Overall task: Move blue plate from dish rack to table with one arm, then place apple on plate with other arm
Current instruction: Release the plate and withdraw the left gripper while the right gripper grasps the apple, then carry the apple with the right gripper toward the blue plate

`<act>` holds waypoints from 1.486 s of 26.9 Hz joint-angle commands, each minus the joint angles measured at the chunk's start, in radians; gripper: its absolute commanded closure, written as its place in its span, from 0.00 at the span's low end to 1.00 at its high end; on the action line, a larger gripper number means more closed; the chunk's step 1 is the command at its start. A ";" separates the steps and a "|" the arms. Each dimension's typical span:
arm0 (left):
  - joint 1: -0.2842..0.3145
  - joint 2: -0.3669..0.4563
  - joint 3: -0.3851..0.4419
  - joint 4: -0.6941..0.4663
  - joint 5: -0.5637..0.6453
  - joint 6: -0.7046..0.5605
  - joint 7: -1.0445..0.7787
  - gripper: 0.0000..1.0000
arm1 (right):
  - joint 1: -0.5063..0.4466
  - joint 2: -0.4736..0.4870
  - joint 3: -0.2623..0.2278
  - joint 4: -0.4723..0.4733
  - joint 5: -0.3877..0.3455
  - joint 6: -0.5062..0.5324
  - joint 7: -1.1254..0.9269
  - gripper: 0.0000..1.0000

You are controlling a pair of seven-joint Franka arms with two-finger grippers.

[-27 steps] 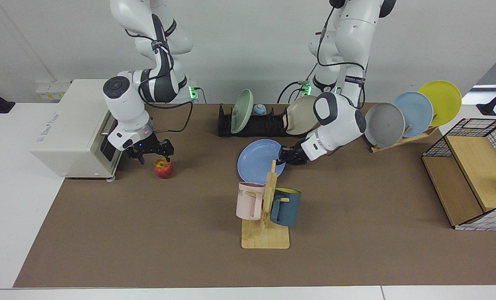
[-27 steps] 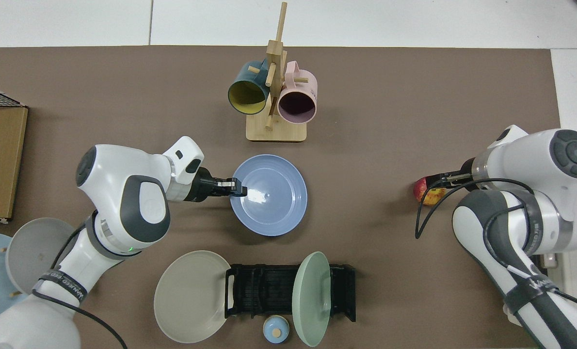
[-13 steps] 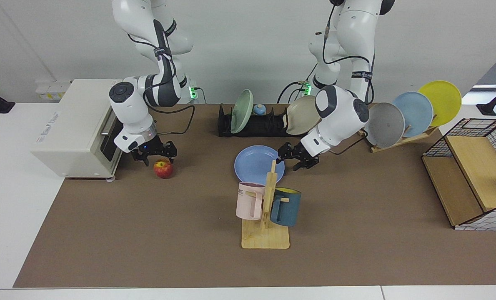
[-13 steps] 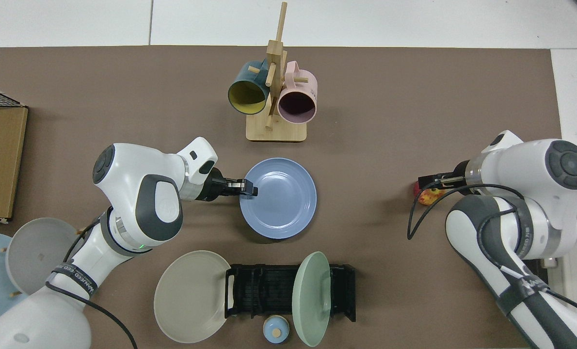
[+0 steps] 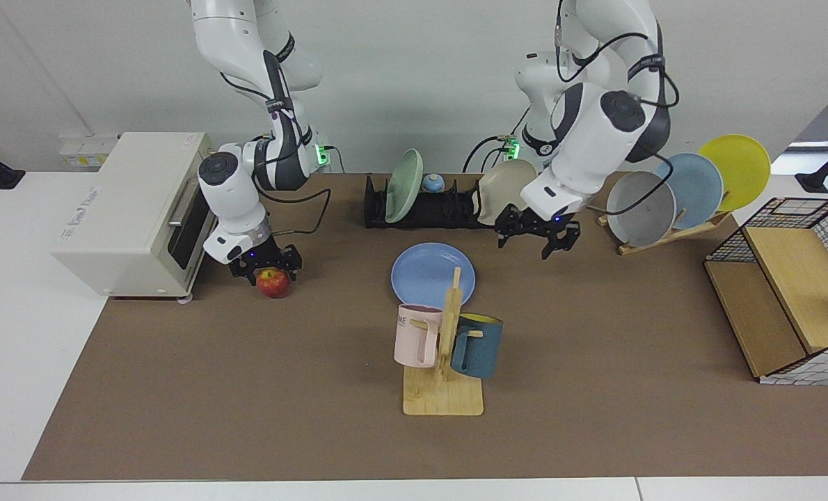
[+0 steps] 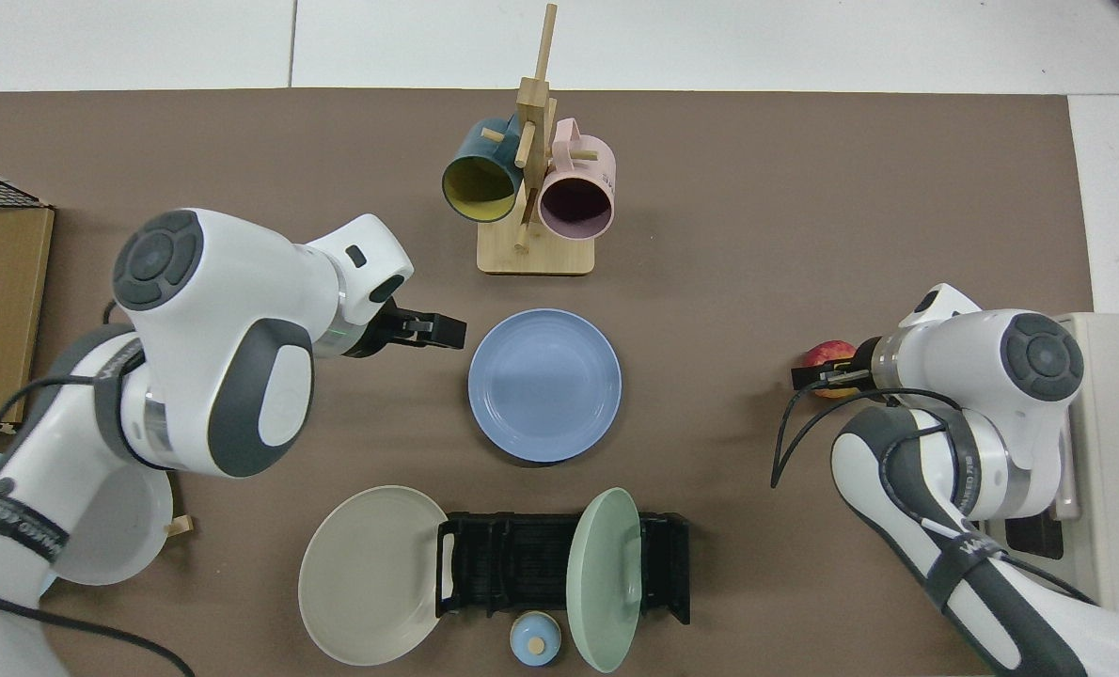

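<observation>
The blue plate (image 5: 433,275) lies flat on the desk (image 5: 595,362), clear of the left gripper (image 5: 538,235), whose fingers are apart and empty. The apple (image 5: 273,283) sits directly beneath the right gripper (image 5: 266,266), fingers spread astride it; not yet lifted.

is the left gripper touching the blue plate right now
Apart. In the top view, bare table shows between the left gripper and the blue plate; the facing view shows it raised beside the dish rack.

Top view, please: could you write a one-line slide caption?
Blue plate flat on table; left gripper open beside it; right gripper at apple.
</observation>
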 commanded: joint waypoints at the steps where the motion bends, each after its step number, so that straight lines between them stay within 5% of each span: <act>1: -0.002 -0.047 0.015 0.114 0.097 -0.204 -0.026 0.00 | -0.008 -0.003 -0.001 -0.012 0.027 0.025 -0.059 0.01; 2: 0.003 -0.053 0.018 0.150 0.109 -0.260 -0.024 0.00 | -0.014 -0.002 -0.001 -0.011 0.027 0.022 -0.058 0.09; 4: 0.004 -0.060 0.041 0.191 0.115 -0.340 -0.021 0.00 | -0.017 -0.002 -0.001 -0.009 0.025 0.015 -0.064 0.46; 8: 0.000 -0.131 0.071 0.209 0.115 -0.430 -0.007 0.00 | -0.008 -0.005 -0.001 -0.008 0.025 0.004 -0.066 1.00; 14: -0.008 -0.166 0.087 0.226 0.167 -0.493 -0.009 0.00 | 0.001 -0.029 0.002 0.044 0.025 -0.030 -0.052 1.00; 26: 0.004 -0.124 0.073 0.330 0.189 -0.543 -0.018 0.00 | 0.128 -0.048 0.001 0.290 0.018 -0.349 0.176 1.00; 32: 0.007 -0.053 0.081 0.439 0.153 -0.591 -0.029 0.00 | 0.222 -0.042 0.002 0.334 0.005 -0.355 0.342 1.00; 40: 0.004 -0.093 0.085 0.404 0.146 -0.594 -0.013 0.00 | 0.380 -0.034 0.005 0.338 0.013 -0.317 0.565 1.00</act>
